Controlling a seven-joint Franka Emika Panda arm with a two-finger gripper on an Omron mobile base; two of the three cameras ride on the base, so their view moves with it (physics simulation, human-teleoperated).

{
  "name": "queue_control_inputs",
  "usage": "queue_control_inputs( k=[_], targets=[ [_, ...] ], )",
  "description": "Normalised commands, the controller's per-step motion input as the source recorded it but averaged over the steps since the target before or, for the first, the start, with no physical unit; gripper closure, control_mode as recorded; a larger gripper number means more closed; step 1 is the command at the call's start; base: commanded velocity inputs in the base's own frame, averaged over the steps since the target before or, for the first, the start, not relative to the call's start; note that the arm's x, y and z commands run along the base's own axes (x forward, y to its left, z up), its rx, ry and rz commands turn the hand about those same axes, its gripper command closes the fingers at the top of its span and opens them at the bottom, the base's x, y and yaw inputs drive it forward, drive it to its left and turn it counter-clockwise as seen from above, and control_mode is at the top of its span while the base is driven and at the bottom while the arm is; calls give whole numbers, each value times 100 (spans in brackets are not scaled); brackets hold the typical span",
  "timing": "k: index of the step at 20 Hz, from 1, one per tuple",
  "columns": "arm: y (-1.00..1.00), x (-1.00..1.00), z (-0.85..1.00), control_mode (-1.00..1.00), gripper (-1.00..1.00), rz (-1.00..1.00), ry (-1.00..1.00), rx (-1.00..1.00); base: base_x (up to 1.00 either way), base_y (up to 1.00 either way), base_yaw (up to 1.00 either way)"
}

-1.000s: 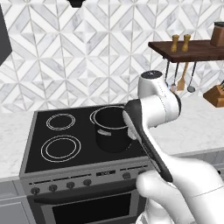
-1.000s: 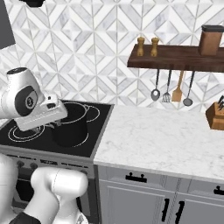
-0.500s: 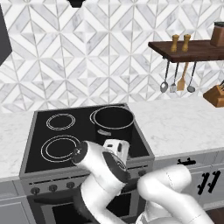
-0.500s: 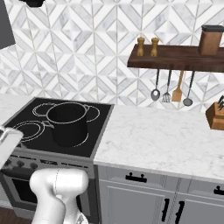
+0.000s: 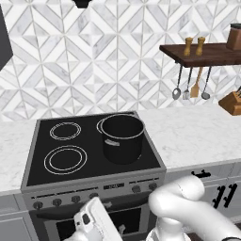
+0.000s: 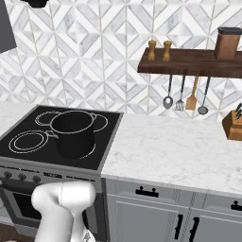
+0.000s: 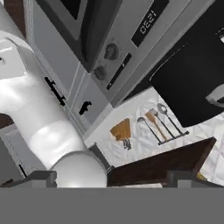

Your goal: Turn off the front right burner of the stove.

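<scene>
Countertop point(image 6: 175, 151) of white marble runs off to the right of the stove point(image 5: 94, 160), backed by a grey and white chevron tile wall point(image 5: 108, 56). I see a dark wooden shelf point(image 6: 194, 64) on that wall carrying two brown shakers point(image 6: 159, 50) and a brown box point(image 6: 227, 43), with a ladle, a slotted turner, a spatula and a spoon on the utensil rail point(image 6: 185, 94) beneath it, and a knife block point(image 6: 232, 124) at the far right of the counter. Grey cabinets with black handles point(image 6: 146, 192) sit under the counter. The stove has a flat black glass top with white burner rings; a black pot point(image 5: 122, 138) stands on its right side, covering most of the front right ring. From the left base camera the knob row point(image 5: 94, 195) crosses the steel front panel just below the glass, with the oven window under it. My gripper point(image 7: 109, 177) is down low in front of the oven, rolled over, so the hand camera sees the kitchen tilted: the stove's control panel point(image 7: 131, 48) lies at about 12 o'clock from the fingertips, two dark knobs point(image 7: 107, 61) near 12 o'clock and well apart from them, the clock display point(image 7: 148, 24) toward 1 o'clock. Fingertips point(image 7: 39, 177) barely rise at the bottom edge, touching nothing; I cannot tell how wide they stand.
</scene>
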Motion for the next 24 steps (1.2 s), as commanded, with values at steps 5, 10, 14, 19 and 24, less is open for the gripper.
queue_control_inputs(
  k=[5,10,14,19,24],
  targets=[
    [2,19,-41,-100,-100,19,4,-51,0,0,0],
    [5,36,-31,-100,-100,17,9,-40,0,0,0],
    [23,75,-21,-100,-100,4,12,-35,0,0,0],
    [27,58,-13,-100,-100,0,23,-29,0,0,0],
    [11,18,-34,-100,-100,2,28,-31,0,0,0]
  ],
)
